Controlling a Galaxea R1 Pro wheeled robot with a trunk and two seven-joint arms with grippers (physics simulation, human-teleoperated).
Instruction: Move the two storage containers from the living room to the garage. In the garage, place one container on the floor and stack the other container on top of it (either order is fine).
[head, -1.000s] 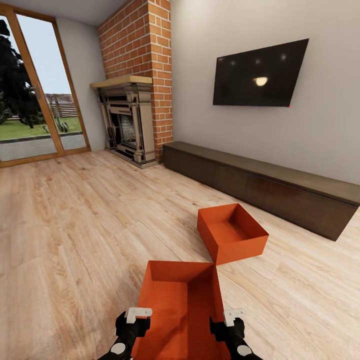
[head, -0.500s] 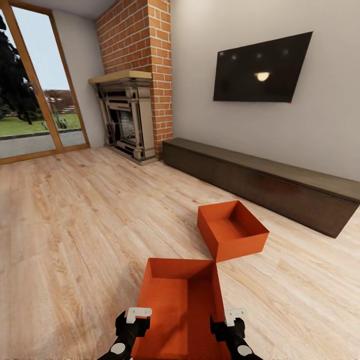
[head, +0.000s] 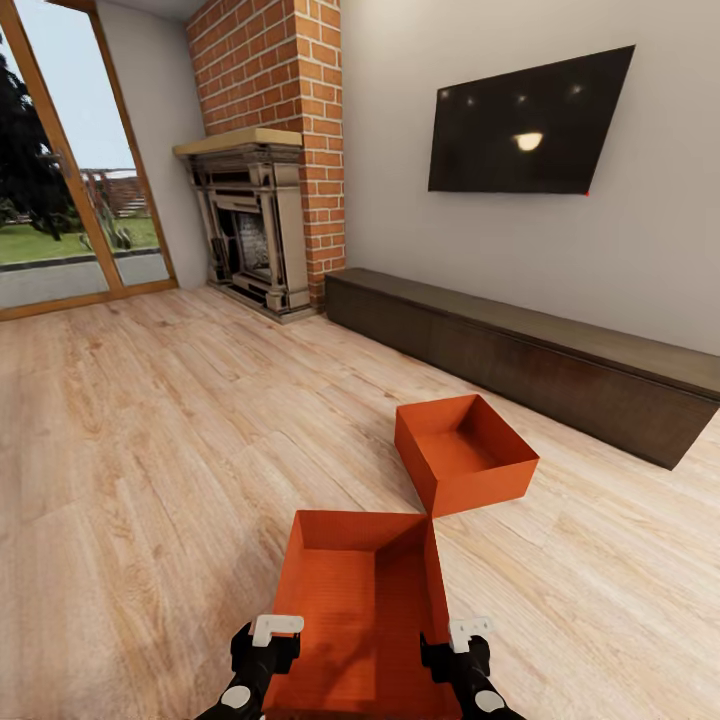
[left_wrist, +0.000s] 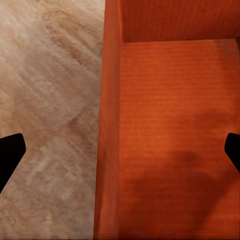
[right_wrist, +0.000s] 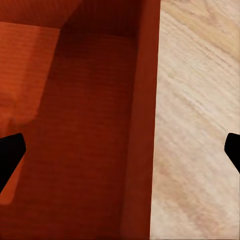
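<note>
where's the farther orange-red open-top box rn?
Head view, right of centre: farther orange-red open-top box on the light wood plank floor, before the long dark low cabinet.

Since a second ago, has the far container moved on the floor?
No. The far container keeps its corner at the near container's corner, same spot beside the cabinet; the camera shifted.

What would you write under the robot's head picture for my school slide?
Both open grippers, left gripper and right gripper, straddle the near orange container; the second container sits on the wood floor.
</note>
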